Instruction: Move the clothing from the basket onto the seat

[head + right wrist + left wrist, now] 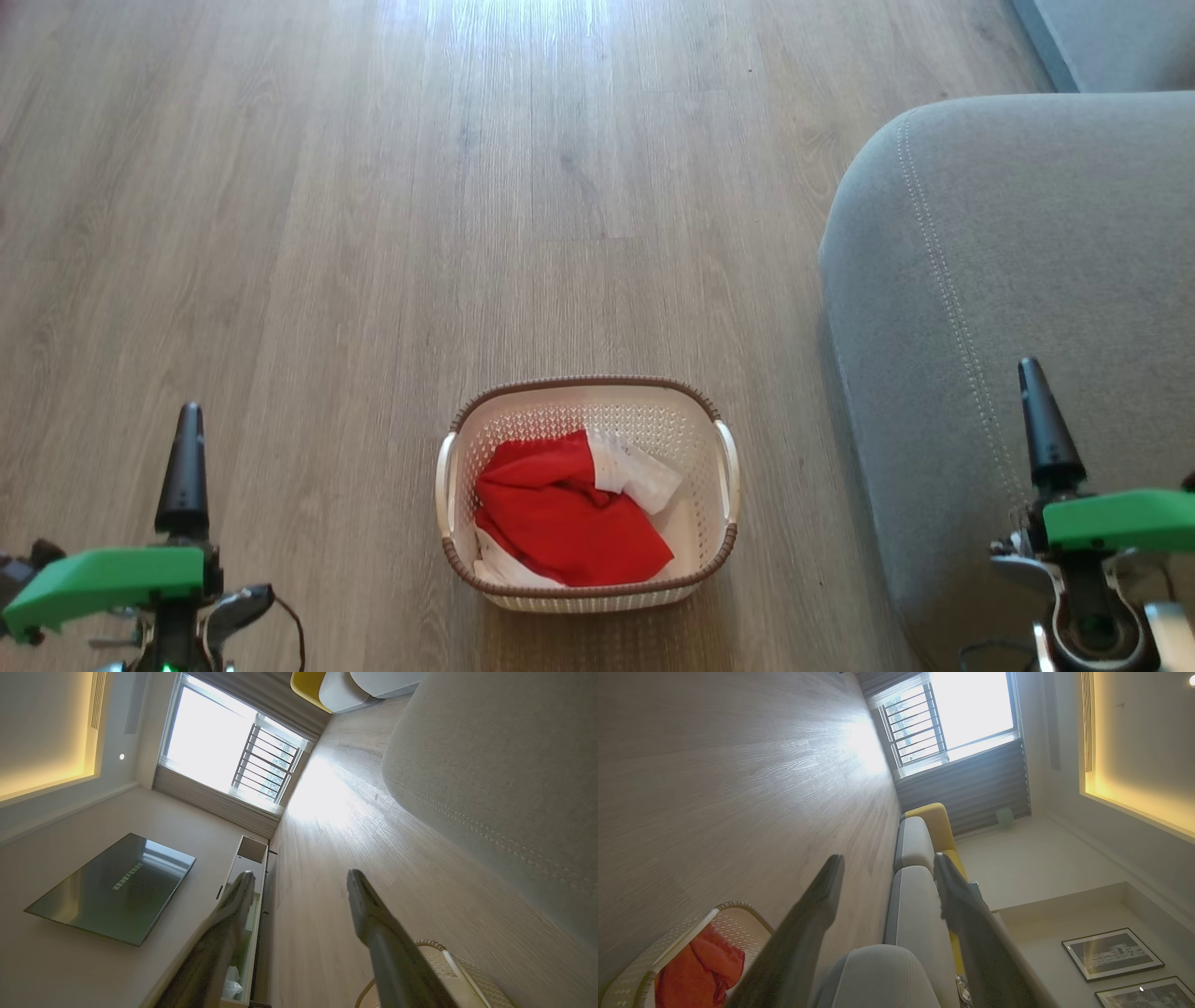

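The red shirt (560, 518) is lying crumpled up in the basket (597, 397), with one white sleeve flopped toward the right side and a bit of white trim poking out at the near edge. It covers most of the bottom, so all you see of the inside is the perforated far wall and a patch on the right. The basket is sitting upright on the wood floor (373, 233), brown rim up and a white handle on each side. It's just left of the grey seat (1027, 280) with a strip of floor between them, so they're not touching. The seat takes up the right side of the head view, and you can see its rounded corner and pale stitched seam. The left gripper (888, 858) sits at the lower left of the head view, well apart from the basket. Its fingers (817, 900) are spread wide with nothing between them (its wrist view catches the shirt and the basket rim down in one corner). The right gripper (300, 873) sits at the lower right, overlapping the near part of the seat in the head view, and I can't tell if it's actually touching the fabric. Its fingers (373, 924) are spread apart and empty too, with the basket rim peeking out behind one of them. Further out there's a bright window (966, 704), a yellow cushion (931, 821) past the grey ones, and a dark TV (112, 886) on the wall.
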Motion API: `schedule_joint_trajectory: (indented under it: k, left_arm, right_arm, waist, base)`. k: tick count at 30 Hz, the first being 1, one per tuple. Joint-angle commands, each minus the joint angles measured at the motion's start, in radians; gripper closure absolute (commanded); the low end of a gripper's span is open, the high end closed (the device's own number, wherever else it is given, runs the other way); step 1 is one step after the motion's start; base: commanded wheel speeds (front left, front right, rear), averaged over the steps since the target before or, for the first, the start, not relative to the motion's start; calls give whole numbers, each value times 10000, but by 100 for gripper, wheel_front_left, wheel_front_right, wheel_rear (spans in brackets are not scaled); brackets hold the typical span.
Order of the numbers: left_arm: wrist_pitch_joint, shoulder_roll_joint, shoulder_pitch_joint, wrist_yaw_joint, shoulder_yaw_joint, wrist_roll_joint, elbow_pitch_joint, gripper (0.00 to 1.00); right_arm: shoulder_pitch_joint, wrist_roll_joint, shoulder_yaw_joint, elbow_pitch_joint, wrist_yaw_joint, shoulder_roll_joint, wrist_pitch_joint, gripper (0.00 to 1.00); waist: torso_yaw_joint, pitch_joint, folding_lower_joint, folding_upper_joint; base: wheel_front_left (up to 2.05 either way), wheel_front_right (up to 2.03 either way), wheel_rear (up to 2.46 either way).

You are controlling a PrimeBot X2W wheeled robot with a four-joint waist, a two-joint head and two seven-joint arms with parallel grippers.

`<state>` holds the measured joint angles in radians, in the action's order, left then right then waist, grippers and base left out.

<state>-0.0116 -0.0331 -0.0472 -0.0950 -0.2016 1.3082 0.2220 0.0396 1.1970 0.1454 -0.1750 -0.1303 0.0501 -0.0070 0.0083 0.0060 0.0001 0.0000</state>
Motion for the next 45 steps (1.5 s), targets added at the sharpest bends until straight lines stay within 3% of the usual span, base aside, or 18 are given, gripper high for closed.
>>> schedule_joint_trajectory:
  k: [1,13,30,38,45]
  left_arm:
    - [-90,-93,-534,32,-183,-220,-469,0]
    - [-441,-104,-592,924,18,-1942,-1978,0]
    - [-909,-124,-388,2650,1908,-6282,-3182,0]
    - [-1143,-852,-425,3754,3341,-7811,-2997,0]
    - [-1348,-1418,-542,4756,4626,-8489,-2657,0]
  right_arm:
    - [635,-297,-58,507,-3,13,-117,0]
    - [860,-2460,-421,1442,-3,11,-471,0]
    - [913,-5368,-1184,2033,-3,9,-942,0]
    - [904,-6691,-1625,1971,-3,8,-1178,0]
    - [883,-7746,-1899,1900,-3,7,-1385,0]
  waist:
    - [4,3,-1,0]
    - [55,45,-1,0]
    - [66,111,-1,0]
    - [42,80,-1,0]
    - [11,38,-1,0]
  base:
    - [0,0,0]
    - [0,0,0]
    - [0,0,0]
    - [0,0,0]
    - [0,0,0]
